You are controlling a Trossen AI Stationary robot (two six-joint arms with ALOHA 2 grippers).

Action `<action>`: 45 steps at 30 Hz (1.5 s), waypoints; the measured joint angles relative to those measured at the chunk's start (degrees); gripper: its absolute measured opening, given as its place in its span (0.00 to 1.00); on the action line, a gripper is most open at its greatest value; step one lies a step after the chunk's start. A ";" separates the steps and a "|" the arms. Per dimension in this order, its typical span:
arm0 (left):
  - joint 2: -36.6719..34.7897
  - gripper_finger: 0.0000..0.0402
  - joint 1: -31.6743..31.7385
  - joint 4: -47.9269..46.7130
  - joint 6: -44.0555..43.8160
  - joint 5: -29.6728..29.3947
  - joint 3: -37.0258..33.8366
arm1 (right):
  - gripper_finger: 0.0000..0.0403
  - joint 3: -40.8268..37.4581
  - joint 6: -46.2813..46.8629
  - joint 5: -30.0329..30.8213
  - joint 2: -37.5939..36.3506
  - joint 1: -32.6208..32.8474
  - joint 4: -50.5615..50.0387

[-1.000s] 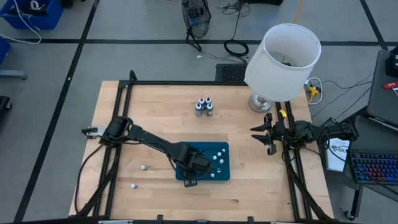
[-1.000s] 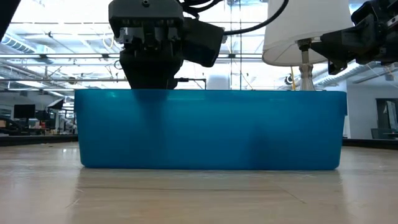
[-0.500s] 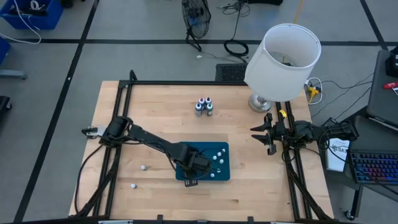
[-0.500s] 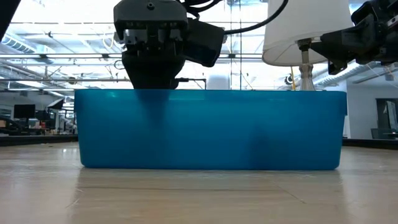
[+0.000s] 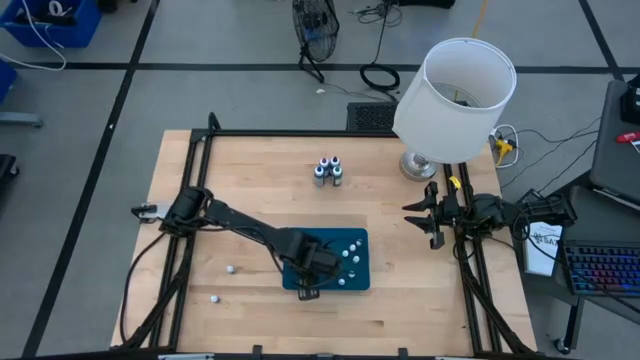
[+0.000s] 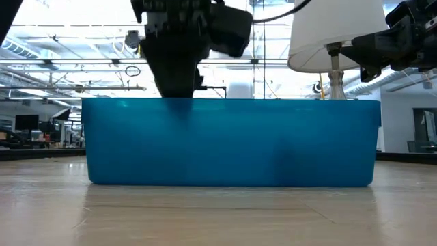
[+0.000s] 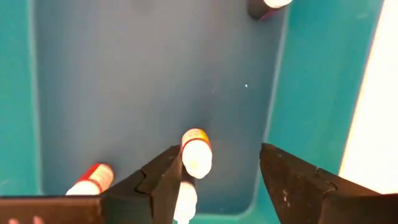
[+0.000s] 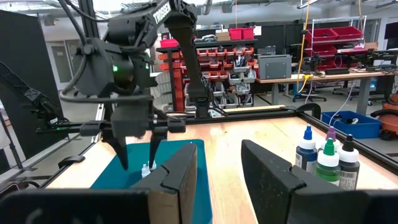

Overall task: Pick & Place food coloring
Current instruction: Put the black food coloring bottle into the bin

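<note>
Two small bottles sit at the table's (image 5: 250, 180) eight o'clock. Left gripper (image 5: 318, 270) hangs in the tray (image 5: 362, 240) at six, fingers apart, empty, over small bottles (image 7: 196, 152). More bottles (image 5: 328, 170) stand at twelve. Right gripper (image 5: 416, 215) waits at three, fingers apart.

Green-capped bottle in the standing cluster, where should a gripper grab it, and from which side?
The green-capped bottle is probably best taken by its narrow cap, from straight above. It stands upright, crowded by the blue-capped bottle and black-capped bottle, so its body looks blocked while the top stands free.
</note>
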 joint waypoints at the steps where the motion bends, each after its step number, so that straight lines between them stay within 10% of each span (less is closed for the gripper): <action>1: 0.01 0.55 0.00 -1.18 0.25 -0.16 0.83 | 0.28 0.00 -0.02 0.00 0.00 0.00 0.00; 9: -2.16 0.55 -0.91 -17.04 -7.21 -11.34 6.95 | 0.28 -0.02 -0.02 0.00 0.00 0.00 -0.02; 17: -13.06 0.53 -7.21 -18.49 -22.99 -14.33 -2.09 | 0.28 0.00 0.00 0.00 0.02 0.00 -0.06; 27: -25.59 0.56 -12.07 -16.41 -51.64 -10.03 -25.19 | 0.28 0.00 -0.02 0.00 0.02 0.00 0.00; 45: -33.48 0.56 -17.26 -3.03 -71.64 -0.87 -44.99 | 0.28 -0.02 0.00 0.00 0.02 0.00 0.00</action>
